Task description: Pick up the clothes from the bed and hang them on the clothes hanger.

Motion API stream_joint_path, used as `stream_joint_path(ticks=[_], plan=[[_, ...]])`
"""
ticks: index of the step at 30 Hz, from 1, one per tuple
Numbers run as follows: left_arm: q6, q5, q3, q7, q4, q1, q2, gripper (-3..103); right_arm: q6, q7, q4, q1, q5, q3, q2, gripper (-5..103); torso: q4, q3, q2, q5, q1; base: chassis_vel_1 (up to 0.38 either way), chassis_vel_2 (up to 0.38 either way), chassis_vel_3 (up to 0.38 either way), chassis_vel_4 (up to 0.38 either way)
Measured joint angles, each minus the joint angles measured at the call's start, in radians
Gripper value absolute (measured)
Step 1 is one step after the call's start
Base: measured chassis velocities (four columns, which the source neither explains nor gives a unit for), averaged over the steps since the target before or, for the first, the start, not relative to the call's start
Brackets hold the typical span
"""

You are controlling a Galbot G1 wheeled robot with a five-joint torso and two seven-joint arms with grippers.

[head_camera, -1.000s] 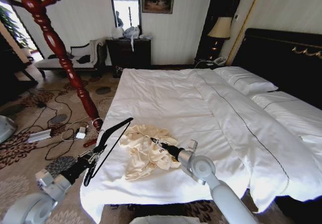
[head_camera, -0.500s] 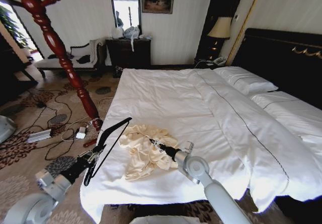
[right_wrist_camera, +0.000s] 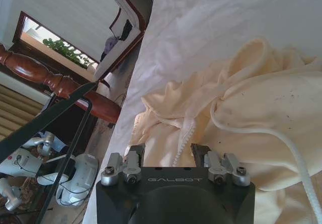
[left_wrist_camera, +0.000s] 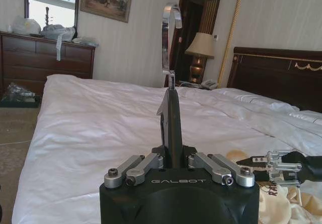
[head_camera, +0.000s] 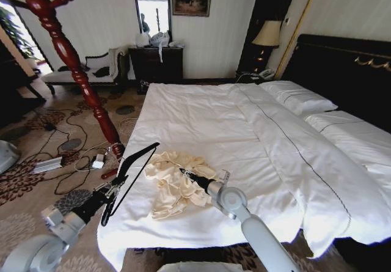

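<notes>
The cream clothes (head_camera: 174, 195) lie crumpled on the white bed (head_camera: 201, 119) near its foot corner. My right gripper (head_camera: 183, 173) is low over them, open, with its fingers sunk into the folds; in the right wrist view the clothes (right_wrist_camera: 261, 98) bulge between the fingers of that gripper (right_wrist_camera: 167, 151), and a white drawstring crosses them. At the bed's left edge, my left gripper (head_camera: 112, 192) is shut on the black clothes hanger (head_camera: 131, 162), holding it up slanted. In the left wrist view the hanger (left_wrist_camera: 173, 118) stands edge-on out of the gripper (left_wrist_camera: 173, 158), silver hook on top.
A tall red-brown wooden coat stand (head_camera: 73, 58) rises left of the bed. Cables and a power strip (head_camera: 52, 164) litter the patterned carpet beside it. A dark dresser (head_camera: 156, 64) and a lamp (head_camera: 266, 33) stand at the far wall. The black headboard (head_camera: 342, 64) closes off the right.
My right gripper has pushed a little farther left into the clothes, with its wrist following. The left arm and the hanger have stayed put.
</notes>
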Motion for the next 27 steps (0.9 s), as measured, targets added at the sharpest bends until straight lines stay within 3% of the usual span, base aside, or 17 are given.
stream_joint_path(ticks=[2, 4, 7, 8, 13, 23, 27], plan=[[0.001, 0.001, 0.001, -0.001, -0.004, -0.002, -0.004, 15, 0.000, -0.003, -0.007, 0.008, -0.002, -0.001, -0.001, 41, 0.0000, 0.000, 0.000, 0.0000, 0.000, 0.000, 0.000, 0.000, 0.000], [0.001, 0.001, 0.001, -0.001, -0.006, -0.002, -0.004, 15, 0.000, -0.003, -0.009, 0.010, -0.003, -0.001, -0.001, 41, 0.0000, 0.000, 0.000, 0.0001, 0.000, 0.000, 0.000, 0.000, 0.000], [0.002, 0.001, -0.003, -0.001, -0.017, 0.006, -0.010, 15, 0.000, 0.006, -0.011, 0.017, -0.008, -0.003, -0.002, 24, 0.0000, 0.000, 0.000, 0.0001, 0.000, 0.000, 0.000, 0.000, 0.000], [0.002, 0.001, -0.003, -0.001, -0.017, 0.006, -0.010, 15, 0.000, 0.006, -0.011, 0.017, -0.008, -0.003, -0.002, 24, 0.0000, 0.000, 0.000, 0.0001, 0.000, 0.000, 0.000, 0.000, 0.000], [0.002, 0.003, -0.003, -0.001, -0.023, 0.013, -0.022, 15, 0.000, 0.014, -0.014, 0.021, -0.010, -0.007, -0.006, 3, 0.0001, 0.000, 0.000, 0.0001, 0.000, 0.000, 0.000, 0.000, 0.000], [-0.001, 0.002, 0.010, 0.011, -0.030, 0.023, -0.032, 15, 0.000, 0.011, -0.008, 0.019, -0.027, -0.003, -0.030, 0, 0.0000, 0.000, 0.000, 0.0001, 0.000, 0.000, 0.000, 0.000, 0.000], [-0.023, -0.012, 0.033, 0.035, -0.026, 0.056, -0.047, 15, -0.005, 0.003, 0.014, 0.012, -0.080, 0.017, -0.094, 0, 0.0001, 0.000, 0.000, 0.0003, 0.000, 0.000, 0.000, 0.000, 0.000]])
